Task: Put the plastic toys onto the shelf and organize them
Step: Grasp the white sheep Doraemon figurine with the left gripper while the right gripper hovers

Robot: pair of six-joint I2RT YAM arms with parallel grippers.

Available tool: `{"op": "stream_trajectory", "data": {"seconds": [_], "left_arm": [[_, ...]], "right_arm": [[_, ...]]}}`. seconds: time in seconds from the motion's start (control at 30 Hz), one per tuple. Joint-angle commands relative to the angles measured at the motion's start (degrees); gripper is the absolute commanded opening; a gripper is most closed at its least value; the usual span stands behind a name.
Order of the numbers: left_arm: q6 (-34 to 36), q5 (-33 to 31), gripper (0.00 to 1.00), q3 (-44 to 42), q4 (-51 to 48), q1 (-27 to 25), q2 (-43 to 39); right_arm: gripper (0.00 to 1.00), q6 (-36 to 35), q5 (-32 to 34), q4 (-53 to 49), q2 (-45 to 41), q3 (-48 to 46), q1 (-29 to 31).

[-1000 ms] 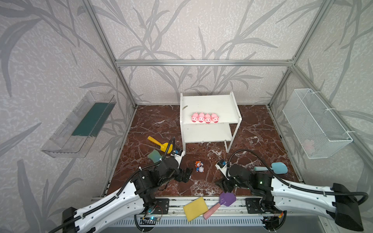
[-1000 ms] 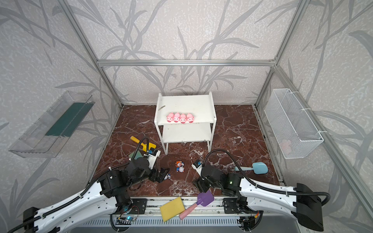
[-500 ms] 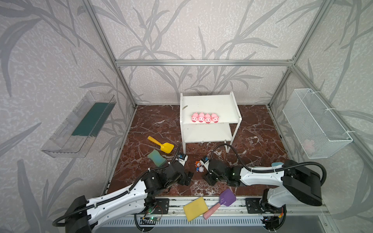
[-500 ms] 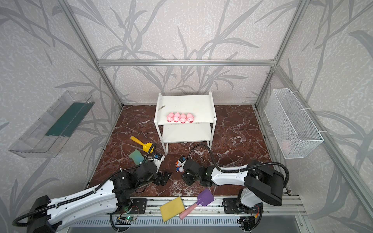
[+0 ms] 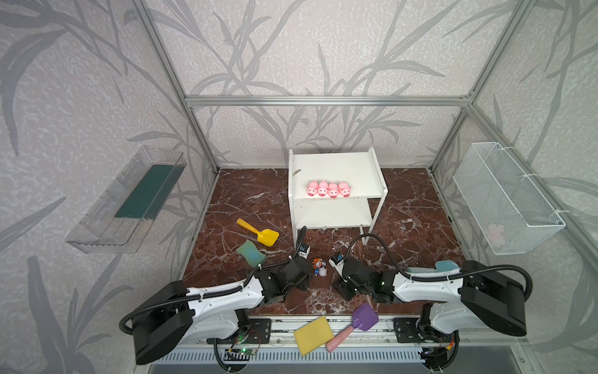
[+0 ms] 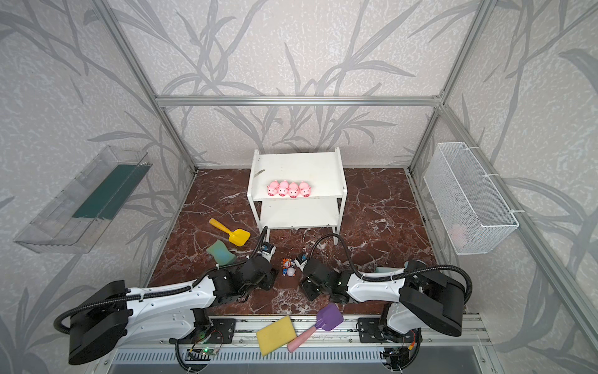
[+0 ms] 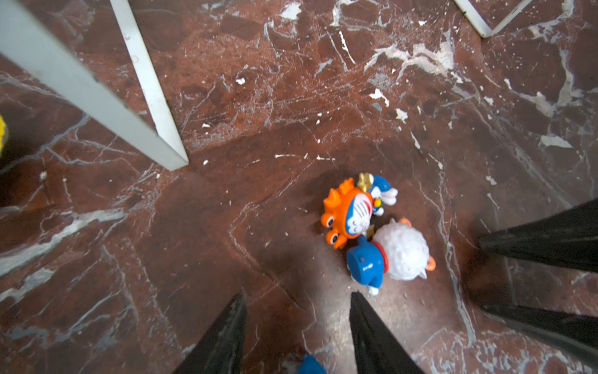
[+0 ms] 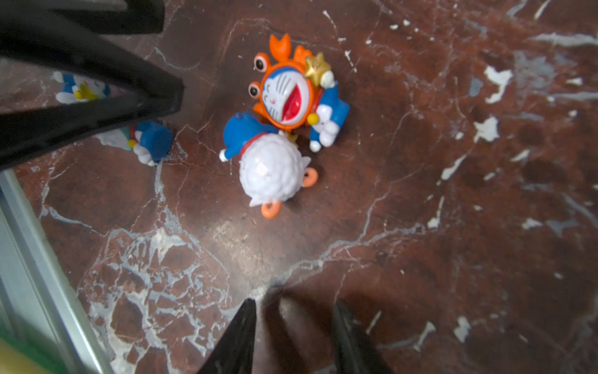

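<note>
The four pigs [image 5: 328, 188] stand in one row, side by side and touching, at the front edge of the top board of the shelf [image 5: 336, 165]. Behind them the board is bare up to the back edge, and the lower board is bare too.

The figurines are on the floor [image 5: 246, 200], in front of the shelf's front legs, w/ bare marble btw. legs and toys. The orange figurine [image 7: 348, 213] and the white figurine [image 7: 401, 252] lie against each other, between the two grippers. A teal figurine [image 8: 150, 139] and a pale figurine [image 8: 82, 89] lie under the left gripper [image 7: 297, 296], partly hidden by its fingers in the right wrist view.

The left gripper's fingers are apart, tips low over the floor. A blue toy part shows between them at the picture's edge, and neither finger presses it. The right gripper [image 8: 294, 304] is released as well, w/ only bare floor btw. its fingers and the white figurine near its tips.

Further out, the yellow shovel [image 5: 259, 233] and green sponge [image 5: 250, 253] lie left of the shelf, apart from the toys. The purple shovel [image 5: 362, 319] and yellow sponge [image 5: 313, 335] rest at the front rail.
</note>
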Motion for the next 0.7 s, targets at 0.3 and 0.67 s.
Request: {"op": "stream_trajectory", "data": {"seconds": [0.3, 0.67], "left_arm": [[-0.65, -1.84, 0.49, 5.3, 10.13, -0.07, 11.99], [-4.14, 0.21, 0.41, 5.83, 6.46, -3.84, 15.7]], "right_arm": [[0.39, 3.33, 2.19, -1.42, -7.68, -6.76, -0.14], [0.37, 1.49, 0.28, 2.71, -6.9, -6.89, -0.23]]}}
